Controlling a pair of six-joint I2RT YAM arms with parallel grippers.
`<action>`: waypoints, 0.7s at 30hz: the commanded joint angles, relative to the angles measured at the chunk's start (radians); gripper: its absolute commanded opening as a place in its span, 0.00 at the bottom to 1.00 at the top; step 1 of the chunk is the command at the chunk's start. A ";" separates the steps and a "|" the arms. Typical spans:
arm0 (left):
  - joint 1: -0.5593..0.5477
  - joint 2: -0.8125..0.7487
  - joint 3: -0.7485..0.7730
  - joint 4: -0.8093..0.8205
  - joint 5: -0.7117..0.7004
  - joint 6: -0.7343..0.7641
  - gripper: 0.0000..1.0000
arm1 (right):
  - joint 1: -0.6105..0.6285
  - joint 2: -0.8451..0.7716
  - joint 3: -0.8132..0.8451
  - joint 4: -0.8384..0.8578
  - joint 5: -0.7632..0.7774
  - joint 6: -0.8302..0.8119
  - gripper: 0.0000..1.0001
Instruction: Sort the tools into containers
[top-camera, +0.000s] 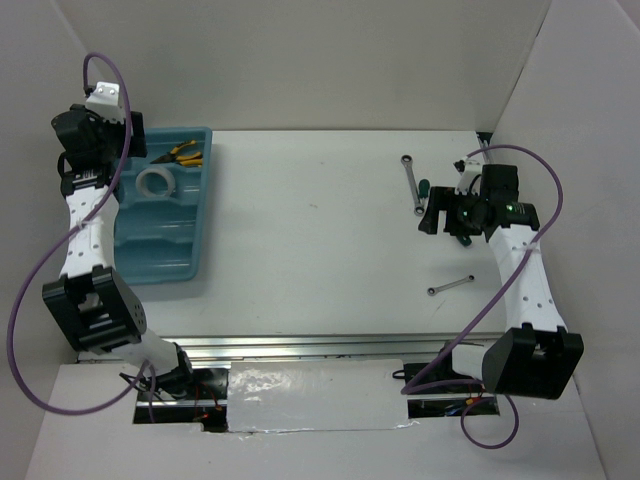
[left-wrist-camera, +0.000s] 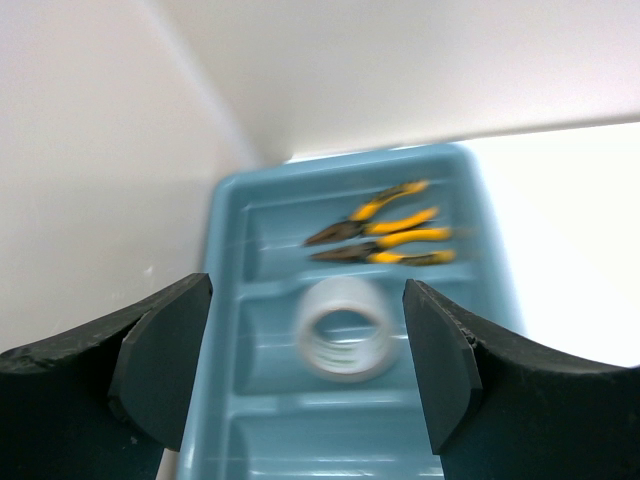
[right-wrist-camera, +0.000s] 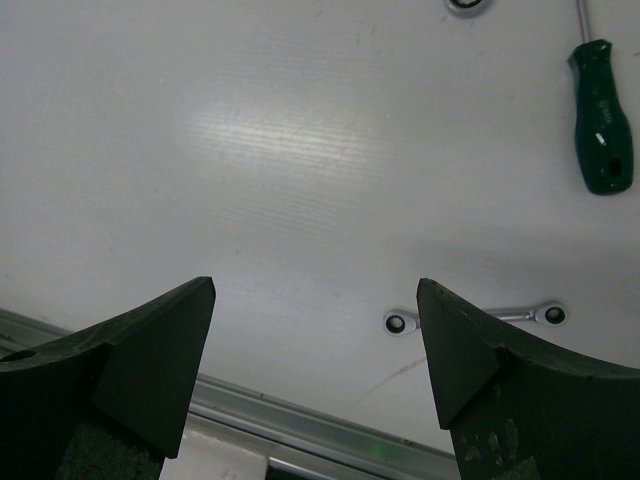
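One slim silver wrench (right-wrist-camera: 525, 316) lies flat on the table (right-wrist-camera: 250, 150) just ahead of the right gripper (right-wrist-camera: 315, 290), whose jaws stand wide and empty; it seems light, stiff and slippery, so it is best pinched across its thin middle.

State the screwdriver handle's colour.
The screwdriver handle is green; the right wrist view shows it best.

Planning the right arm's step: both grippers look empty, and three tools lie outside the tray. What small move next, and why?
Probably nudge the right gripper sideways until the short wrench sits between its fingers. Its jaws are open and empty, and that wrench lies closest, partly hidden behind one finger; the screwdriver is farther off. The pliers and tape are already in the tray.
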 joint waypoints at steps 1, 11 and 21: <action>-0.041 -0.167 -0.063 -0.089 0.179 -0.101 0.91 | -0.005 0.073 0.103 -0.006 0.083 0.028 0.89; -0.199 -0.411 -0.305 -0.175 0.175 -0.187 0.96 | -0.049 0.607 0.468 -0.123 0.285 -0.039 0.68; -0.227 -0.453 -0.370 -0.216 0.248 -0.242 0.99 | -0.127 0.806 0.601 -0.197 0.441 -0.291 0.90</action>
